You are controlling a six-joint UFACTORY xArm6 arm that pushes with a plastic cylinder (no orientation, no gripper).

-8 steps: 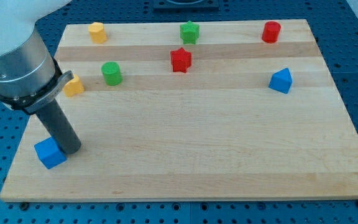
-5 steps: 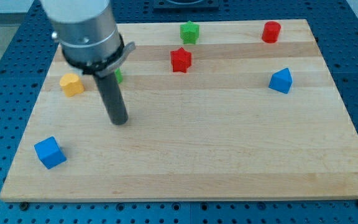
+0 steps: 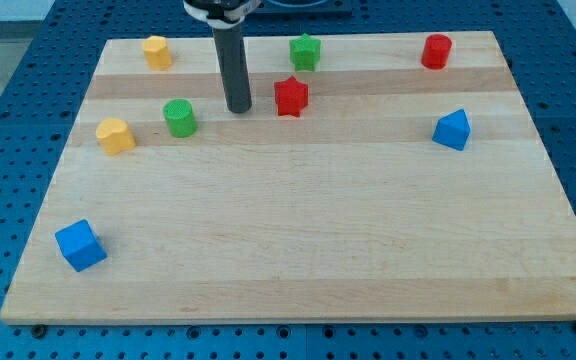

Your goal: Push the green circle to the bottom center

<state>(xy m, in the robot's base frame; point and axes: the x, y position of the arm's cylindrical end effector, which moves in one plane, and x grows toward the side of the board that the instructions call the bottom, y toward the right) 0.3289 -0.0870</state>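
The green circle (image 3: 179, 118) is a short green cylinder on the wooden board (image 3: 298, 220), in the upper left part of the view. My tip (image 3: 239, 109) rests on the board to the right of the green circle, a short gap apart, and just left of the red star (image 3: 291, 96). The rod rises straight up to the view's top edge.
A green star (image 3: 306, 51) and a red cylinder (image 3: 436, 50) sit near the top edge. A yellow cylinder (image 3: 156, 51) is at top left, a yellow block (image 3: 115, 135) at left, a blue cube (image 3: 80, 245) at bottom left, a blue wedge-shaped block (image 3: 452, 129) at right.
The rod has swept from beside the blue cube at bottom left, up and to the right past the green circle, to between the green circle and the red star. No block has moved.
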